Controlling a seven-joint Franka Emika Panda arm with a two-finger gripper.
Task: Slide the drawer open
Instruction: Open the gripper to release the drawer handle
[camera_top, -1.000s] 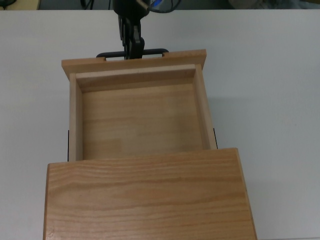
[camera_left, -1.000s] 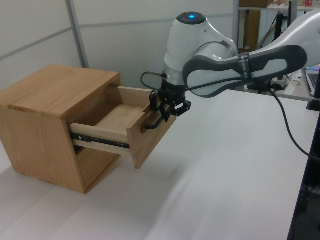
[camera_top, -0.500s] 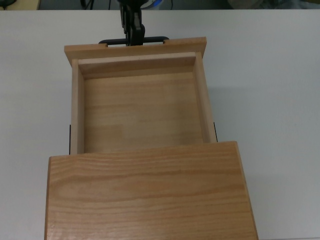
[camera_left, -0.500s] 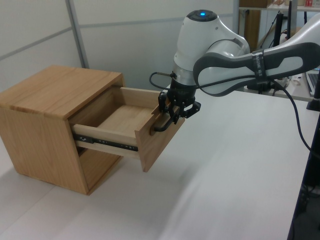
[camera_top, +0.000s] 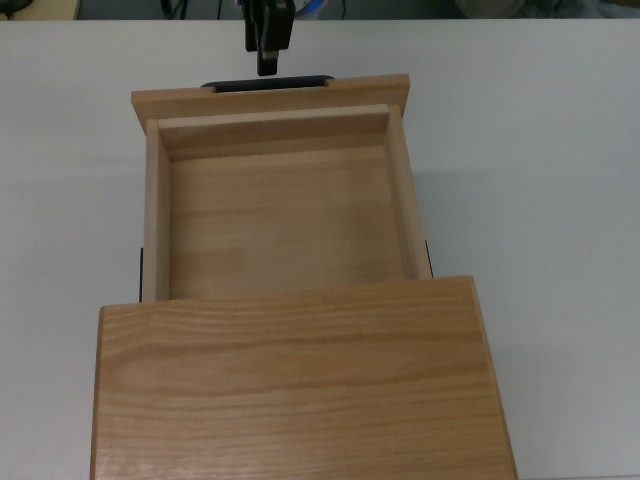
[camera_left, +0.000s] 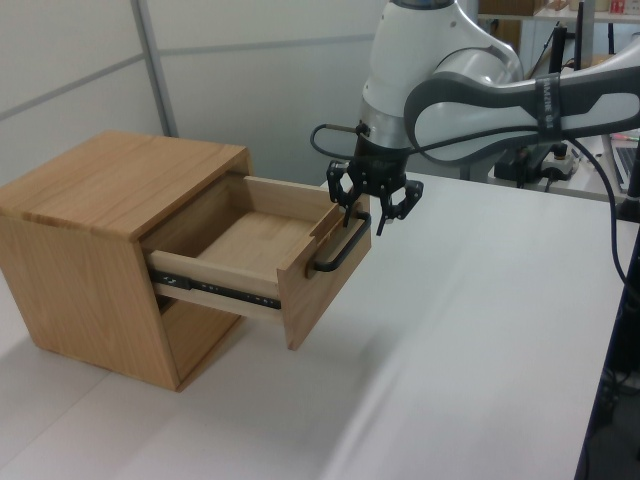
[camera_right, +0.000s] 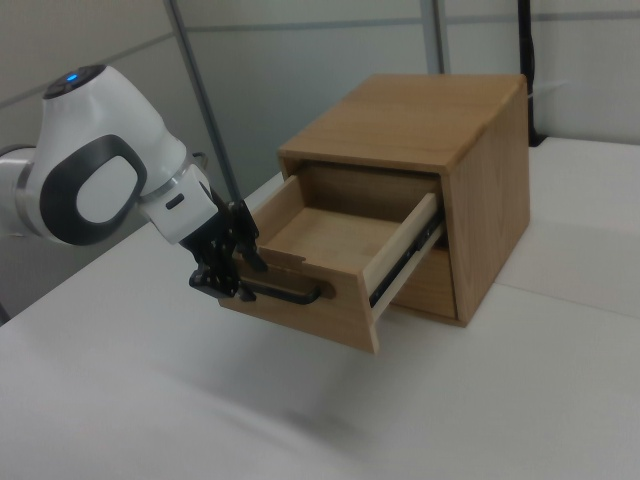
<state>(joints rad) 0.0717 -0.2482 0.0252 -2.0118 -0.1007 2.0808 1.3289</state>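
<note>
looking down in the top view, the drawer (camera_top: 275, 195) stands pulled well out of the box (camera_top: 300, 385), most of its floor bare to the camera and only its rear strip under the box's flat grained top. its front panel lies toward the table's (camera_top: 540, 150) far edge, with the black bar handle (camera_top: 267, 84) along the panel's outer face. the gripper (camera_top: 268, 40) hangs just beyond the handle, apart from it as far as this view tells; how wide its fingers stand is not clear here.

in the left view the gripper (camera_left: 377, 200) floats above the handle (camera_left: 337, 250) with fingers spread, gripping nothing. the drawer (camera_left: 265, 255) rides on a dark metal runner (camera_left: 215, 290) showing along its side. the opening looks done, or all but done; what seems left is only for the arm to draw away.

in the right view the drawer (camera_right: 335, 250) juts from the box (camera_right: 455, 150) toward the table's (camera_right: 150, 400) near side, and the gripper (camera_right: 228, 262) sits close to the handle's (camera_right: 285, 292) end; whether they touch cannot be told from here.

the box and drawer are pale wood with long straight grain, smooth and matt, all flat panels and square corners. the drawer's side walls are thin, its front panel wider than the tray behind. the handle is a rounded black bar with curved ends. the tabletop is plain white and even.
</note>
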